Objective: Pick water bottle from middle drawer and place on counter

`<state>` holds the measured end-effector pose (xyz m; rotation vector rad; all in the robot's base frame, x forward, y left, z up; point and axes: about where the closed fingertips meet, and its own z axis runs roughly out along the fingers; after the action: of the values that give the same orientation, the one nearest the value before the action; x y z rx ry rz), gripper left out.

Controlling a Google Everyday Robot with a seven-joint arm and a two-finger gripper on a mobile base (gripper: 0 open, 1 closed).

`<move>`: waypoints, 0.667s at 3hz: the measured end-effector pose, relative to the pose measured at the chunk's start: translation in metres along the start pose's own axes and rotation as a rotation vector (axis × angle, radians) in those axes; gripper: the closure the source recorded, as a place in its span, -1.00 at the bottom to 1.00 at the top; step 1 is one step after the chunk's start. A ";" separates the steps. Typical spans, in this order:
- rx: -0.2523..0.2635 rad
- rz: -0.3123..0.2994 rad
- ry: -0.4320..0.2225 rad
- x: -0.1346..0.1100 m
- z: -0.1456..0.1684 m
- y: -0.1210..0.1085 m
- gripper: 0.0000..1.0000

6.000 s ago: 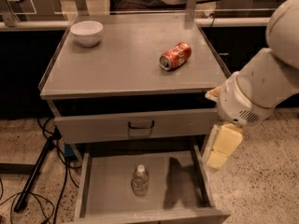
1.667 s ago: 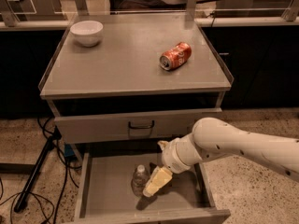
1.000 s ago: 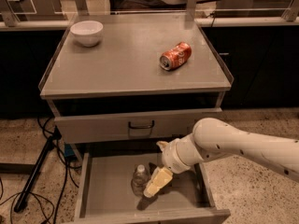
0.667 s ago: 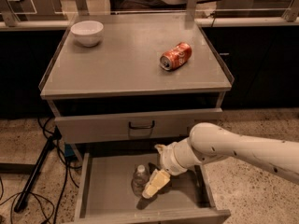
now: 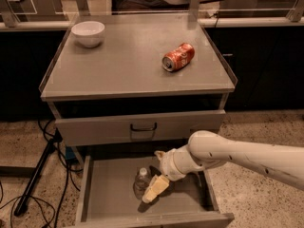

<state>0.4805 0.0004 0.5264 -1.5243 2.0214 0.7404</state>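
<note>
Gripper (image 5: 155, 189): down inside the open middle drawer (image 5: 109, 189), low over its floor, right of centre. A cream-coloured part slants down and to the picture's left. How far open it is, and whether it has hold of anything: cannot tell from this view.

Water bottle (image 5: 139, 184): on the drawer floor, just beside the gripper on the gripper's picture-left side, the two overlapping in view. Contact not confirmed. Bottle stands upright, long axis vertical, white cap (image 5: 142, 171) pointing up; clear body below it. It sits roughly mid-width of the drawer, toward the front half.

Arm (image 5: 237, 156): white, enters from the right picture edge, crosses above the drawer's right wall, and bends down at a rounded wrist joint (image 5: 178, 163) to the gripper.

Middle drawer: pulled out, grey floor, low side walls. Above it, a closed drawer front (image 5: 95, 127) with a small black handle (image 5: 143, 127).

Table (image 5: 128, 61): grey top with thin raised side rims. A soda can (image 5: 178, 57) lies on its side right of centre, long axis running lower left to upper right in the picture, its end face toward lower left. White bowl (image 5: 88, 33) upright at the far left corner, well apart from the can.

Black cables (image 5: 51, 144) on the speckled floor (image 5: 266, 122), left of the cabinet.
</note>
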 end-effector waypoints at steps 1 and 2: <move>-0.049 -0.022 0.021 0.018 0.018 -0.023 -1.00; -0.051 -0.023 0.019 0.018 0.018 -0.023 -1.00</move>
<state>0.4994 -0.0048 0.4983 -1.5868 2.0099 0.7767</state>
